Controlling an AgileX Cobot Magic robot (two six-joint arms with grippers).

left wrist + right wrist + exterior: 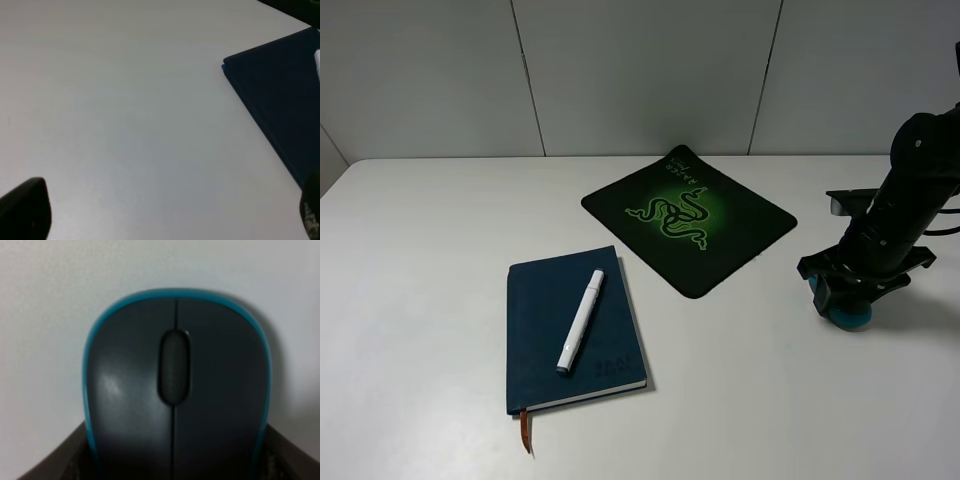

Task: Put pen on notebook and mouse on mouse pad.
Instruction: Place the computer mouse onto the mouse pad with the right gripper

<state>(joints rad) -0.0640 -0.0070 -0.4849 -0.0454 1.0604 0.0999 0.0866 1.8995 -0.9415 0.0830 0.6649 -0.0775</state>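
Observation:
The white pen [580,320] lies diagonally on the navy notebook [545,340], left of centre on the table. Behind it to the right lies the black mouse pad [688,218] with its green snake logo. The teal mouse [848,317] rests on the table right of the pad, and my right gripper [845,292] is shut on its sides. The right wrist view shows the mouse [175,390] filling the frame, held between dark fingers [65,460]. My left gripper [167,212] is open over bare table beside the notebook [280,90]; it is outside the high view.
The white table [420,260] runs back to a grey panelled wall [640,70]. The notebook's orange-brown ribbon [527,432] hangs toward the front edge. The right arm [905,190] rises at the far right.

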